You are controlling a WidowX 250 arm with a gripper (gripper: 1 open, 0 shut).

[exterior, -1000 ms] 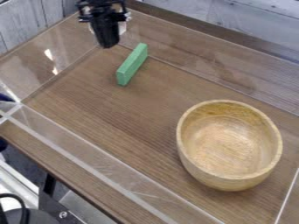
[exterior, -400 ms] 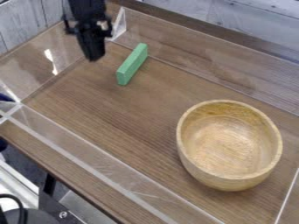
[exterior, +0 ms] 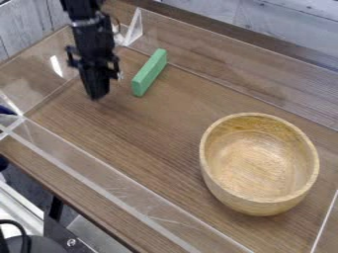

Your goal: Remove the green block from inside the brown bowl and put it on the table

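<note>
The green block (exterior: 149, 71) lies flat on the table (exterior: 145, 138) at the upper left, outside the bowl. To its left my black gripper (exterior: 97, 92) points steeply down with its tip close to the tabletop, a short gap away from the block. Its fingers are pressed together and hold nothing. At the lower right sits the brown bowl (exterior: 259, 163), round, wooden, and with nothing inside it.
Low clear acrylic walls (exterior: 79, 158) run along the table's edges, one close to the left of the gripper. A grey wall lies behind the table.
The gripper has come down and shifted left, from above the table's far edge to just over the tabletop beside the block. Block and bowl have stayed put.
</note>
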